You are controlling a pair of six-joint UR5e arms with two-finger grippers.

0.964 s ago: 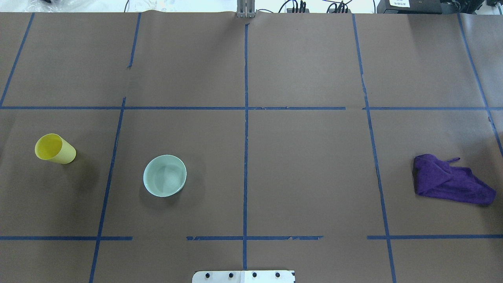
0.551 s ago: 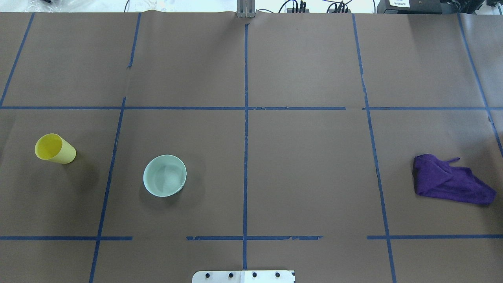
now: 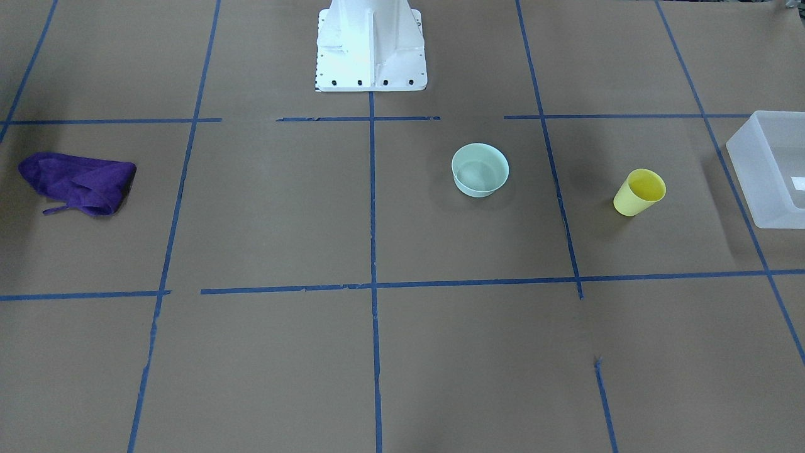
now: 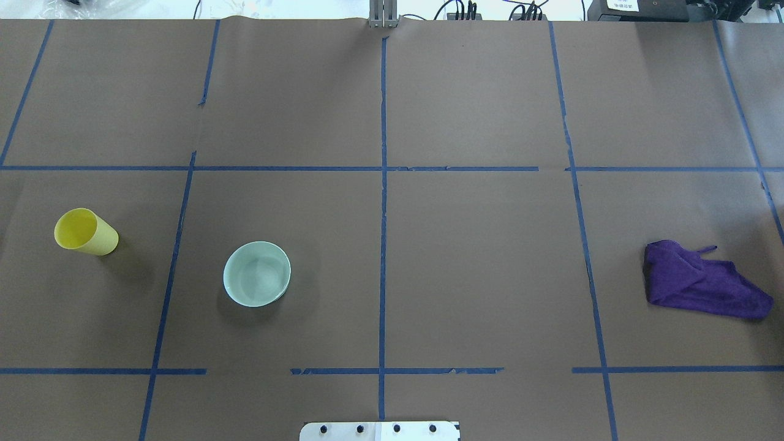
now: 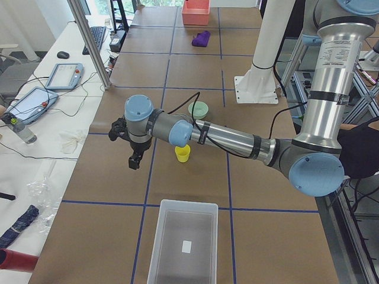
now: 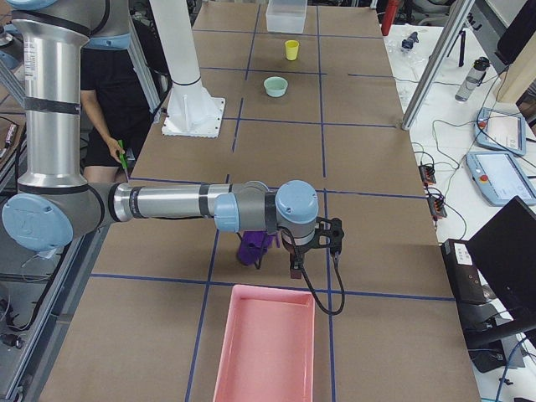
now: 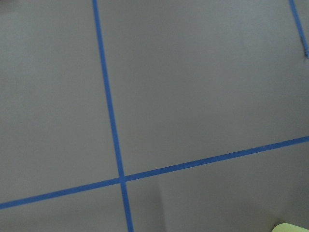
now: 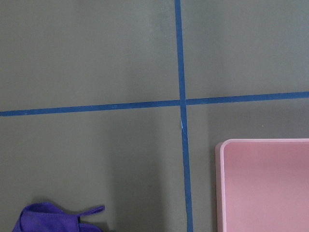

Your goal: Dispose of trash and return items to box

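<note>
The yellow cup (image 4: pixel 86 231) stands upright at the table's left and also shows in the front view (image 3: pixel 639 192). The frosted-white box (image 3: pixel 773 167) sits beyond it at the left end, with nothing in it in the left side view (image 5: pixel 183 242). My left gripper (image 5: pixel 135 160) hangs above the table near the cup (image 5: pixel 183 154). My right gripper (image 6: pixel 295 266) hangs beside the purple cloth (image 6: pixel 251 247). Each gripper shows only in a side view, and both are open.
A mint-green bowl (image 4: pixel 256 273) stands right of the cup. The purple cloth (image 4: pixel 701 280) lies crumpled at the right. A pink tray (image 6: pixel 266 343) sits at the table's right end, with its corner in the right wrist view (image 8: pixel 265 183). The robot base (image 3: pixel 371 50) stands at mid-table.
</note>
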